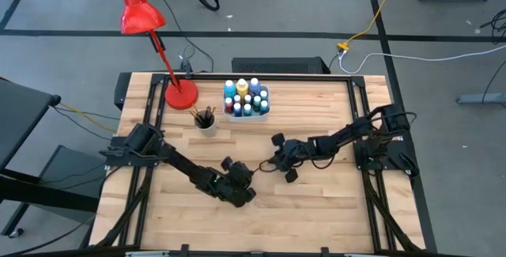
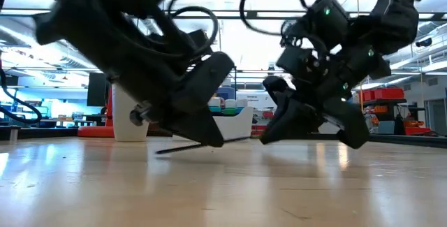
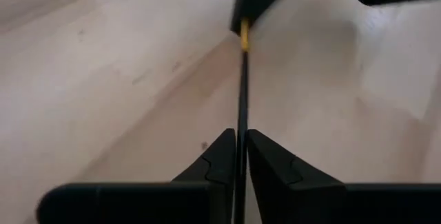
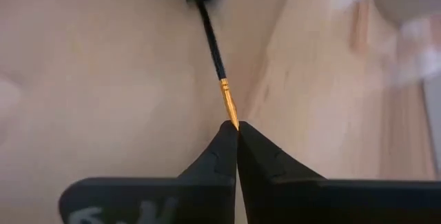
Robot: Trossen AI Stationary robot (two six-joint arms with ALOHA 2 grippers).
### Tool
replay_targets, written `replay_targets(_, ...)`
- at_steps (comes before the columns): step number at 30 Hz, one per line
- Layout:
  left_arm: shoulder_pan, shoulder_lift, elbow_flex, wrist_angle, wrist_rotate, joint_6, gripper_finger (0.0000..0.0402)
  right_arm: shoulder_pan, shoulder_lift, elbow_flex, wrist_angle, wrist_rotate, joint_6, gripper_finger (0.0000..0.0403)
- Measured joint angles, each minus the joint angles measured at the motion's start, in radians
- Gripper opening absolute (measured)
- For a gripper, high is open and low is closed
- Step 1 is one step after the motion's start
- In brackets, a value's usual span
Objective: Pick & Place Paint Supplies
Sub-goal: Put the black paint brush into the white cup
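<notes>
A thin paintbrush (image 1: pixel 262 170) with a dark shaft and a gold ferrule spans the gap between my two grippers at mid-table. My left gripper (image 1: pixel 245 187) is opening around its dark shaft, and my right gripper (image 1: pixel 279 160) is shut on the ferrule end. In the low view the brush's handle end (image 2: pixel 183 147) sticks out past my left gripper (image 2: pixel 209 140) and slants down close to the tabletop. Small paint bottles stand in a white tray (image 1: pixel 246 100) near the far edge. More brushes stand in a white cup (image 1: pixel 205 121) beside it. My left gripper has the brush's dark shaft (image 3: pixel 242 117) loose between its two fingers (image 3: pixel 220 156), which lie along the brush. The shaft runs on from the fingertips to the gold ferrule (image 3: pixel 244 35) at the other gripper. My right gripper pinches the gold ferrule (image 4: pixel 229 108) between its fingertips (image 4: pixel 224 138), also pointing along the brush. The dark shaft (image 4: pixel 211 41) runs away from there to the left gripper.
A red desk lamp has its base (image 1: pixel 180 93) on the far left part of the table, next to the cup, and its head (image 1: pixel 139 12) reaches beyond the far edge. Bare wooden tabletop (image 1: pixel 316 202) lies near and to the right of the grippers.
</notes>
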Motion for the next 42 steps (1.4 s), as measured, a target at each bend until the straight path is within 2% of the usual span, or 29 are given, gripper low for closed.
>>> replay_targets(2, 0.017, 0.000, 0.016, 0.000, 0.026, 0.030, 0.0059, 0.022, 0.000, 0.027, -0.028, 0.035, -0.017, 0.0002)
replay_targets(9, 0.063, 0.000, 0.137, -0.038, 0.077, 0.265, 0.0118, 0.104, 0.000, 0.170, -0.339, 0.239, -0.064, 0.0002)
replay_targets(14, 0.091, 0.000, 0.258, -0.203, 0.079, 0.382, 0.0152, 0.154, 0.000, 0.235, -0.388, 0.326, -0.058, 0.0001)
replay_targets(19, 0.108, 0.000, 0.369, -0.439, 0.114, 0.355, 0.0175, 0.188, 0.000, 0.254, -0.395, 0.368, -0.058, 0.0001)
replay_targets(23, 0.108, 0.000, 0.410, -0.547, 0.139, 0.329, 0.0180, 0.196, 0.000, 0.254, -0.406, 0.410, -0.062, 0.0001)
replay_targets(27, 0.108, 0.000, 0.418, -0.591, 0.199, 0.286, 0.0181, 0.196, 0.000, 0.254, -0.408, 0.442, -0.062, 0.0001)
replay_targets(33, 0.114, 0.000, 0.406, -0.666, 0.202, 0.220, 0.0181, 0.198, 0.000, 0.254, -0.407, 0.435, -0.063, 0.0001)
replay_targets(38, 0.122, 0.000, 0.383, -0.670, 0.255, 0.204, 0.0181, 0.199, 0.000, 0.254, -0.386, 0.432, -0.064, 0.0001)
replay_targets(42, 0.121, 0.000, 0.380, -0.663, 0.225, 0.235, 0.0180, 0.200, 0.000, 0.254, -0.374, 0.431, -0.065, 0.0001)
